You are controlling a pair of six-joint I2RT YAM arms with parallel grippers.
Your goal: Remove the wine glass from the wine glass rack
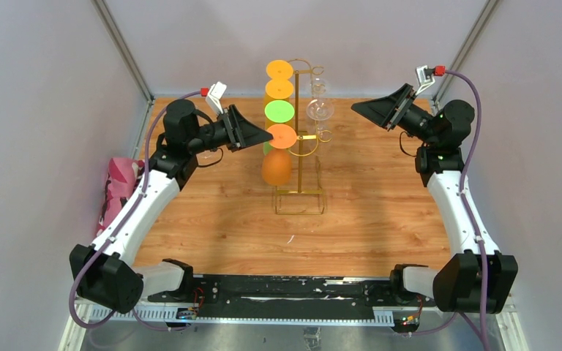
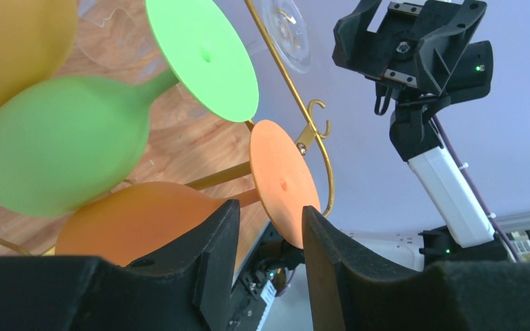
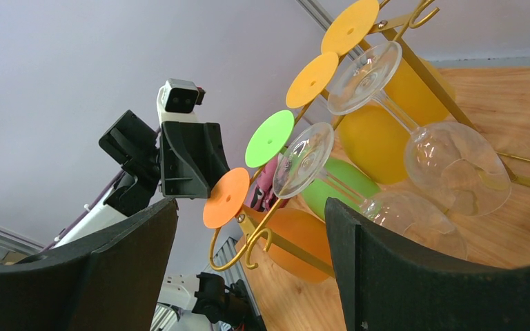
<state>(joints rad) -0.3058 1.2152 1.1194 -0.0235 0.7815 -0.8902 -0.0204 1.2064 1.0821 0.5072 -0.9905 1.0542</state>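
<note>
Pale walls close in a wooden table (image 1: 212,219), and at its far left edge I see a bunched pink cloth (image 1: 119,183), half hidden behind the left arm, so I can't make out what it is. Next comes the left gripper (image 2: 269,214), held level at the wine glass rack (image 1: 300,192). Its jaws are parted, with the rim of the orange wine glass (image 1: 276,168) foot sitting between them. From the wrist view I can't tell whether either finger touches that foot. The orange wine glass hangs upside down at the near end of the rack's left side, at mid-table. The rack's thin gold wire is hard to follow from above, since the coloured feet cover most of its arms. Behind the orange one hang a green glass (image 1: 279,111) and two yellow glasses (image 1: 279,80), crowding each other. On the rack's right side hang two clear glasses (image 1: 320,110), nearly lost against the wall from overhead but plainer in the right wrist view. Further right, well apart from the rack, the right gripper (image 3: 248,207) hangs in the air with its jaws spread wide and nothing between them.
</note>
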